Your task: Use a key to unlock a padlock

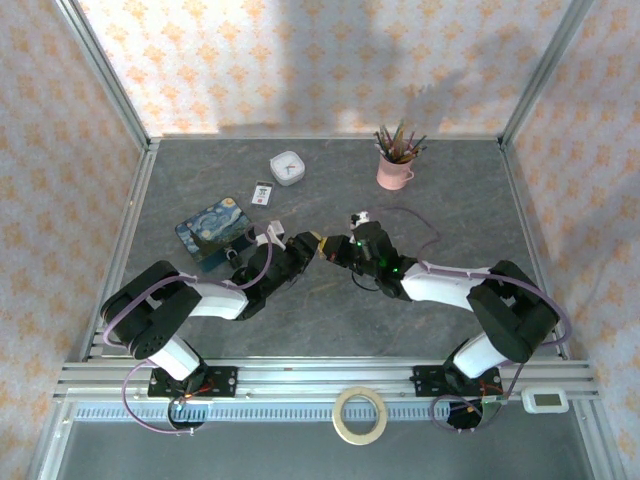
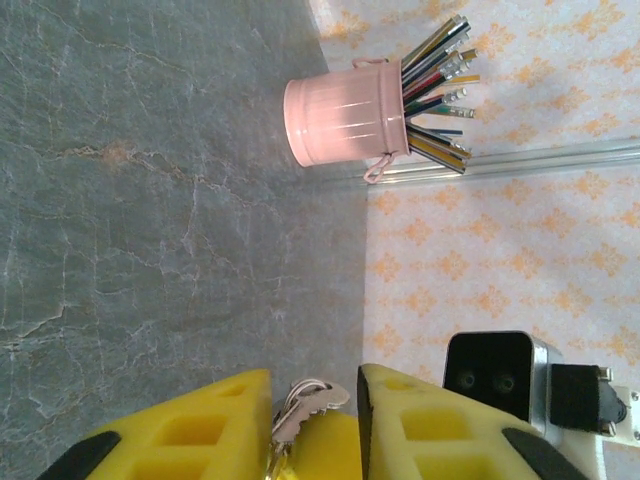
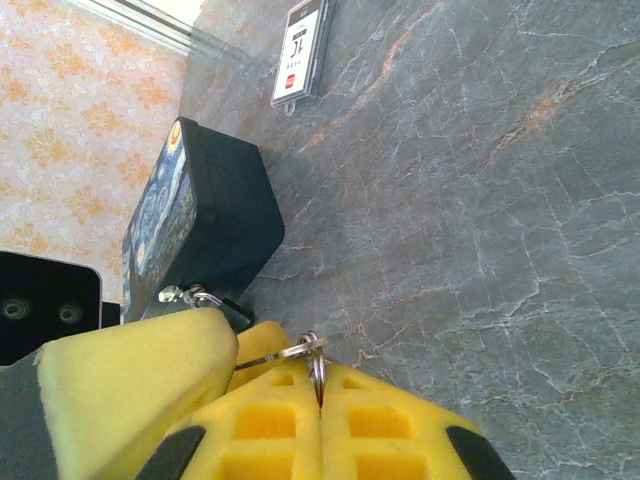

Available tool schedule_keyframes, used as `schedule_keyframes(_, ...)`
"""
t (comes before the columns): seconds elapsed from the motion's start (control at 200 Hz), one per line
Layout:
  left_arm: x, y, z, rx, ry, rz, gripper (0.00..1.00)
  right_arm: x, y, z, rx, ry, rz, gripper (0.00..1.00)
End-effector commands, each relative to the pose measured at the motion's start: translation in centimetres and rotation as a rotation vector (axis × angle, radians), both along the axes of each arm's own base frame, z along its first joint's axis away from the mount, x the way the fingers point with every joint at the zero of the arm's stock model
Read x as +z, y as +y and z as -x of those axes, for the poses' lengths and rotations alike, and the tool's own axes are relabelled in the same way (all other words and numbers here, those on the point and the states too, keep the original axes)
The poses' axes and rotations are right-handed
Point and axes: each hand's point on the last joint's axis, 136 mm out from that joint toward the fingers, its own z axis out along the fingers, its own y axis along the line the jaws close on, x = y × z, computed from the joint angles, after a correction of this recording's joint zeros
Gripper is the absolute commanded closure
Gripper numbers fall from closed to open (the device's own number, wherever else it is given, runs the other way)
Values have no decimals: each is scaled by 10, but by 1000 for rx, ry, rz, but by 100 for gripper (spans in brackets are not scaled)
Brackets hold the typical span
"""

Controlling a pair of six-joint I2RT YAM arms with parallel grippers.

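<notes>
Key (image 2: 308, 400) — lengthwise between left fingers (image 2: 190, 440)

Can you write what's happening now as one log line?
left gripper: key between fingers | right gripper: shut on key ring | both meet over table

Seeing only two big dark characters and a small red mark on the white card (image 3: 301, 55), and not managing to read them surely.

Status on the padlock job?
Right fingers shut on thin metal ring. Key between left fingers, grip unclear. Painted box close by.
</notes>
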Motion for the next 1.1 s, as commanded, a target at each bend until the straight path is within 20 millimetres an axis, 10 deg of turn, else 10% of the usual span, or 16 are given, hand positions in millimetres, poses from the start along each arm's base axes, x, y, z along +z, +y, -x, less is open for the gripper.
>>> schedule_keyframes(0.0, 13, 0, -6, 24, -51, -11, 77, 13, -1, 1, -2, -34, -27, 100)
schedule_keyframes(0.911, 14, 3, -7, 26, -78, -71, 100, 29, 0, 11, 61, -93, -32, 100)
schedule_keyframes(1.096, 32, 12, -10, 20, -164, -161, 100, 46, -25, 7, 21, -220, 83, 62)
